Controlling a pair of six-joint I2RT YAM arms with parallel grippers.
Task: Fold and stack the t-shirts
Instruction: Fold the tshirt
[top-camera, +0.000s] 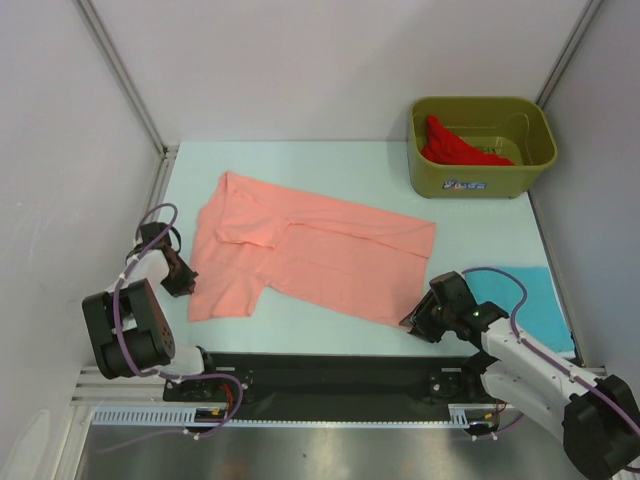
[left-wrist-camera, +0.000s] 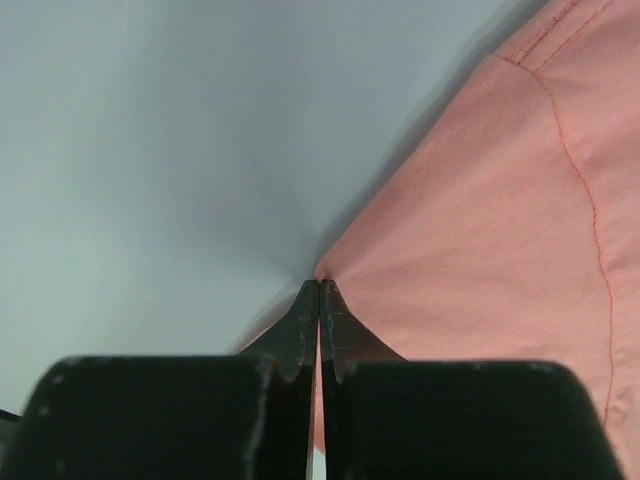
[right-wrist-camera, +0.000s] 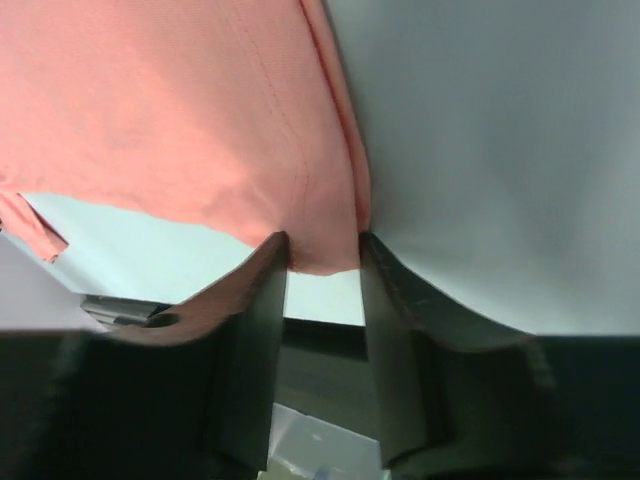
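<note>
The salmon-pink t-shirt (top-camera: 320, 255) is lying spread across the middle of the surface (top-camera: 330, 165), with one sleeve turned in over the body. The left gripper (left-wrist-camera: 319, 285) is sitting at the shirt's left edge, its jaws clenched on a small pucker of fabric right at the border. The right gripper (right-wrist-camera: 322, 245) is sitting at the near right corner. Its jaws are standing apart with the hem corner hanging between them, and as far as the wrist view shows they are not pinching it. The red t-shirt (top-camera: 455, 148) is lying bunched in the olive-green tub (top-camera: 480, 180) at the far right. The turquoise-blue t-shirt (top-camera: 525, 300) is lying flat on the right, partly under the right arm.

The main risk, as I am judging it, is a lopsided lift. If the arms rise while only the left side is gripped, the right corner is likely to slide out. The shirt would then swing and drag into a heap instead of folding cleanly.

The left hold is also looking thin, since it is catching only the very edge, so a firm pull could be tugging it free. If the right jaws shut too near the tip of the corner, they could be catching one layer only. The right arm is working just beside the turquoise-blue shirt, and a low sweep could be rumpling it.
</note>
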